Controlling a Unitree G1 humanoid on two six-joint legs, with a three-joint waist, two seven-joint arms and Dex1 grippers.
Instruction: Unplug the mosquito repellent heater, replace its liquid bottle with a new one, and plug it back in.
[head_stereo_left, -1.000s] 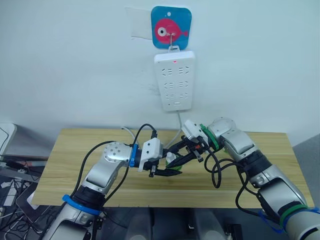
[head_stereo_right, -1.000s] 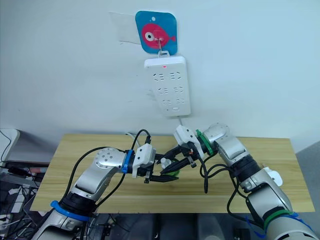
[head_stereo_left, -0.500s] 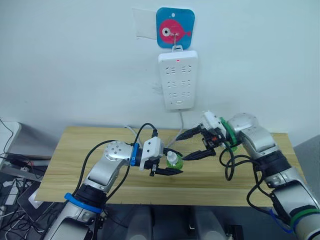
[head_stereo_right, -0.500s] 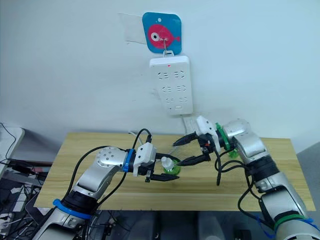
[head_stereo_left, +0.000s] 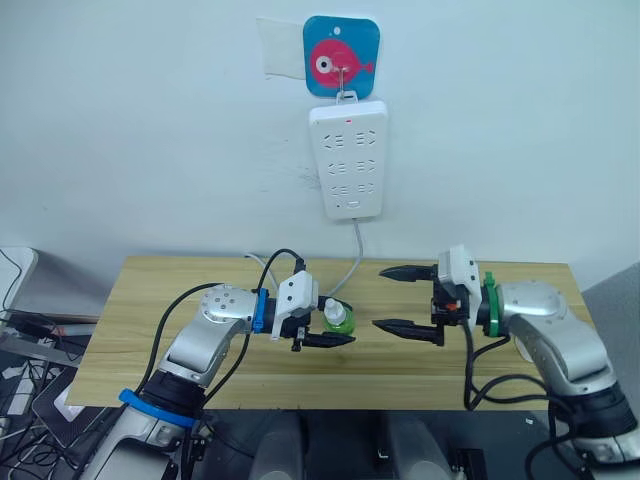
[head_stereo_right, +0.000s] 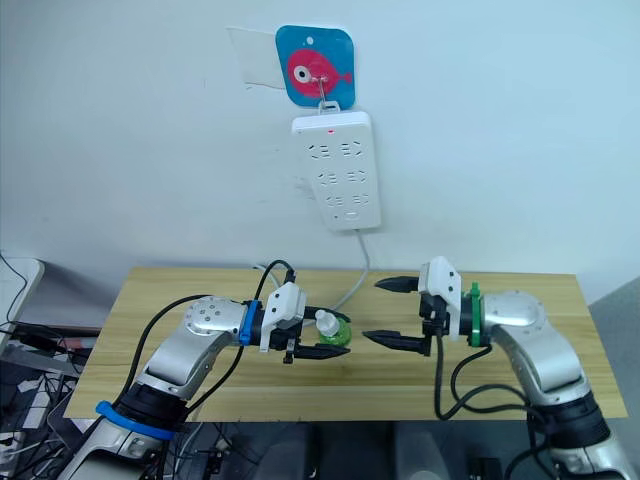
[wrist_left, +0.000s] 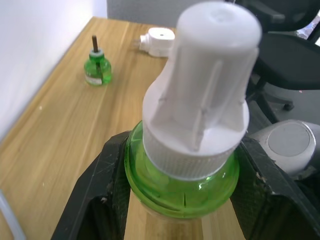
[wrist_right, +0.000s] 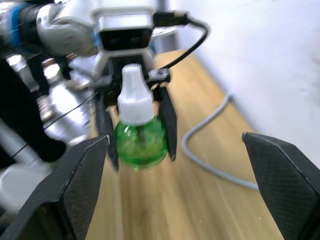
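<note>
While the new one is clamped upright by its green body in the left end effector above the middle of the desk, the right end effector is held spread wide and empty just to its right. Its liquid bottle and the mosquito repellent heater are seen standing apart on the desk's right part.

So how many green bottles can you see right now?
2. The capped new one is gripped in the left gripper; the capless wick bottle stands on the table near the heater. Others may be hidden.
</note>
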